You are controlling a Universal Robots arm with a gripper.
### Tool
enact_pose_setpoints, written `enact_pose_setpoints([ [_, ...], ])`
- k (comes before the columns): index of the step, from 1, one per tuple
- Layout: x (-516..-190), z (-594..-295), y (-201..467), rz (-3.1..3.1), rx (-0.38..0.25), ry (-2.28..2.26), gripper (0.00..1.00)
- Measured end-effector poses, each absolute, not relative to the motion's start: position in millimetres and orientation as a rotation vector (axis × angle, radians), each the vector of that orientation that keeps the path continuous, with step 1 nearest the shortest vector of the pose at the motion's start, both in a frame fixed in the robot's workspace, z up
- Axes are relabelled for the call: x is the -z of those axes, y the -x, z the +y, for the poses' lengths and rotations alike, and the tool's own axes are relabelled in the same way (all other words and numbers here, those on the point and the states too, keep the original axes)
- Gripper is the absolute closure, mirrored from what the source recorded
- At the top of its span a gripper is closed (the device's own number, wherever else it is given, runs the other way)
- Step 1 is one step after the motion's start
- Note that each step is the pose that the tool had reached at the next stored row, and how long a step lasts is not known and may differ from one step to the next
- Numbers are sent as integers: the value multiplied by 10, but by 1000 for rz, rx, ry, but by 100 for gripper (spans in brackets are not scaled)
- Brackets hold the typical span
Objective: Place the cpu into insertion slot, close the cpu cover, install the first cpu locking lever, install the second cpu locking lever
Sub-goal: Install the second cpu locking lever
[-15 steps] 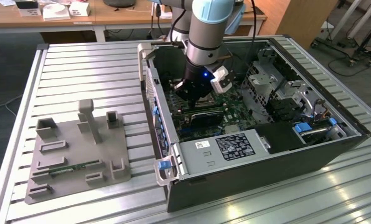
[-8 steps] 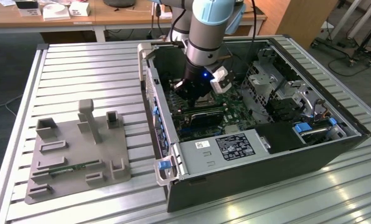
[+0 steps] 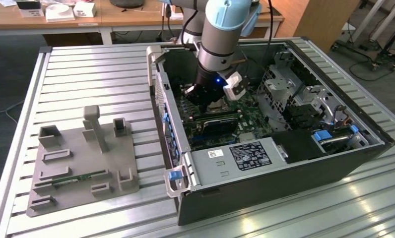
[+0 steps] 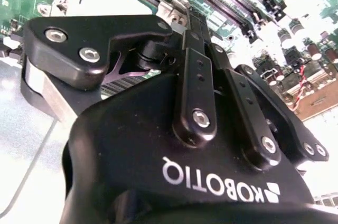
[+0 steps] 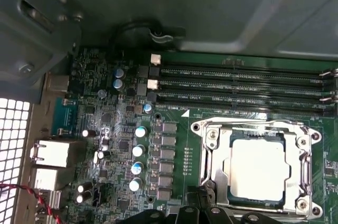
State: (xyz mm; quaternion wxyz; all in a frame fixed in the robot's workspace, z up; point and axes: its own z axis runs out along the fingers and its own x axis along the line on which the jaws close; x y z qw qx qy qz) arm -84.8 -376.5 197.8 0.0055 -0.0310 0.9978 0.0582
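Observation:
In the first wrist view the cpu [image 5: 259, 168] lies flat in the insertion slot [image 5: 311, 137], its pale silvery top showing through the window of the cpu cover [image 5: 214, 155]. The cover rests down over the chip, and a thin metal lever [image 5: 248, 124] runs along one side of it. My gripper [image 5: 198, 203] hovers at the socket's corner, just off the cover's edge. Seen in the second wrist view, the gripper [image 4: 186, 20] has its black fingers brought together with nothing between them. In the exterior view the gripper [image 3: 211, 99] reaches down inside the open computer case [image 3: 284, 163] over the socket.
Long memory slots [image 5: 237, 84] run beside the socket. Capacitors [image 5: 138, 150] and metal ports [image 5: 50, 152] stand on its other side. A labelled power supply [image 3: 247, 153] and drive cages [image 3: 296, 94] crowd the case. A grey fixture tray [image 3: 78, 163] sits outside, on the exterior view's left.

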Motion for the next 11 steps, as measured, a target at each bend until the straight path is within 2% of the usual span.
enact_pose_setpoints([
  [11, -1931, -3776, 847, 3127, -191, 97, 89],
])
